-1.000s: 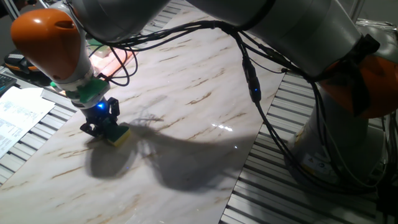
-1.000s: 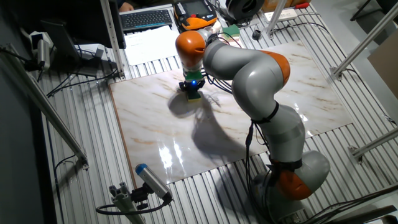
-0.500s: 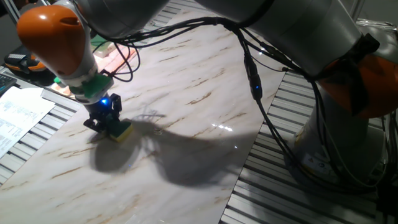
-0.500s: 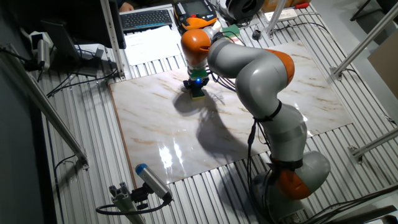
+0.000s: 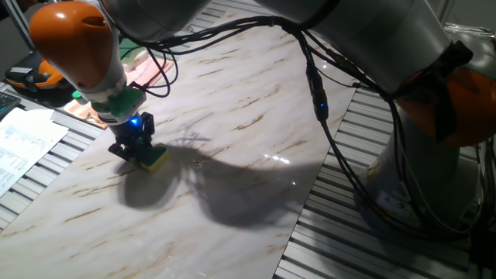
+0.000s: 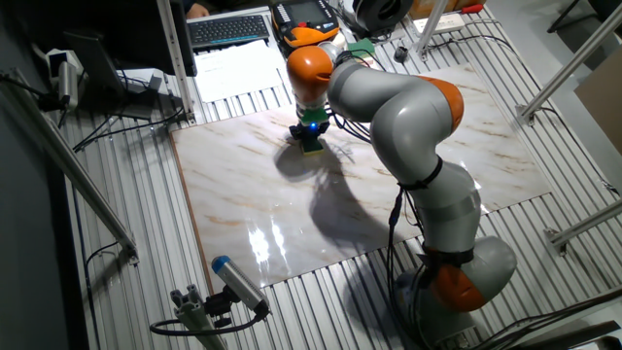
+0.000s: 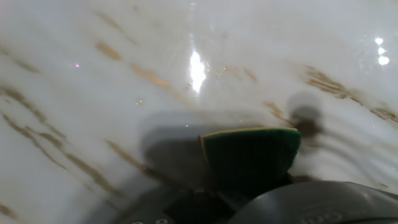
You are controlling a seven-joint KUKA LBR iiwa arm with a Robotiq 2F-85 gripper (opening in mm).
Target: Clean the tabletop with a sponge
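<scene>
A: Marble-look tabletop (image 5: 248, 101), item one: glossy white slab with brown veins, lying on a grey slatted surface (image 6: 126, 243). Is it looking any different?

B: No mark or streak is showing on it in any view; glare is hiding much. What is changing is the tool's place on it.

A: Item two, KUKA arm (image 6: 408, 117)?

B: Grey with orange joints, reaching across the slab and casting a broad shadow. Its wrist is sitting further toward the far edge than a second ago.

A: Item three, gripper (image 5: 136, 147)?

B: Black fingers, clamped on the block, blue light glowing above them. It is travelling with the wrist.

A: Item four, sponge (image 5: 153, 160)?

B: Dark green scouring face, yellow foam body, pressed onto the slab near its keyboard-side edge. In the hand view its green end (image 7: 250, 152) is poking out ahead of the fingers. It is sliding along in small steps, so I judge a wiping stroke is under way, with most of the slab not yet covered.
</scene>
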